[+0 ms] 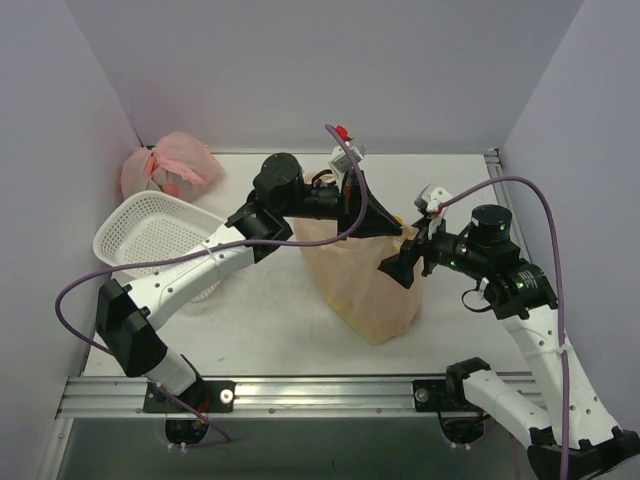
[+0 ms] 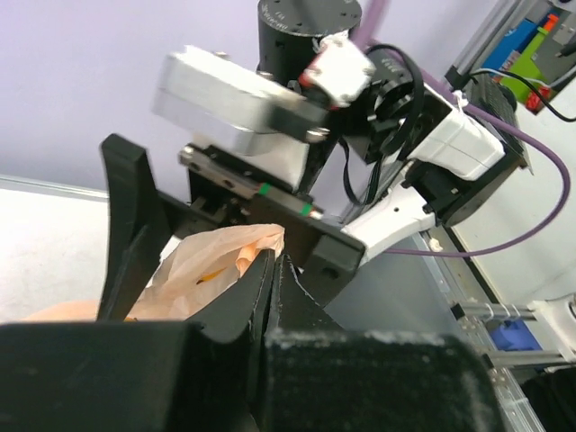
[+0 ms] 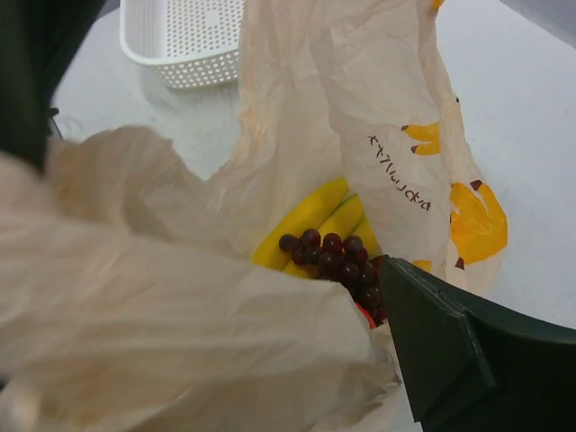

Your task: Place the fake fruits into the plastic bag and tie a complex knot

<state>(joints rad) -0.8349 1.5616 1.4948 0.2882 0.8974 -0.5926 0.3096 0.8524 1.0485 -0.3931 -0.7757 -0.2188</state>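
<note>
plastic bag [image 1: 365, 285]: stands upright at mid-table [image 1: 270, 330], between the two arms; translucent pale orange, yellow banana prints and small dark text; mouth drawn up at the top.
fake fruits: inside the bag at the bottom; the right wrist view shows yellow bananas [image 3: 310, 216], a dark purple grape bunch [image 3: 335, 256] lying on them, and a sliver of red [image 3: 364, 315] under the grapes.
left end effector [image 1: 392, 225]: at the bag's top edge, fingers clamped together on a bunched piece of bag film; the left wrist view shows the film pinched right at the fingertips [image 2: 263, 274].
right end effector [image 1: 408, 255]: at the bag's upper right side, facing the left one; fingers spread wide, loose film lying between them, no pinch visible.
white mesh basket [image 1: 150, 235]: well left of the bag, on the table, partly under the left arm.
pink tied bag [image 1: 172, 165]: far left of the plastic bag, behind the basket, by the back wall.
</note>
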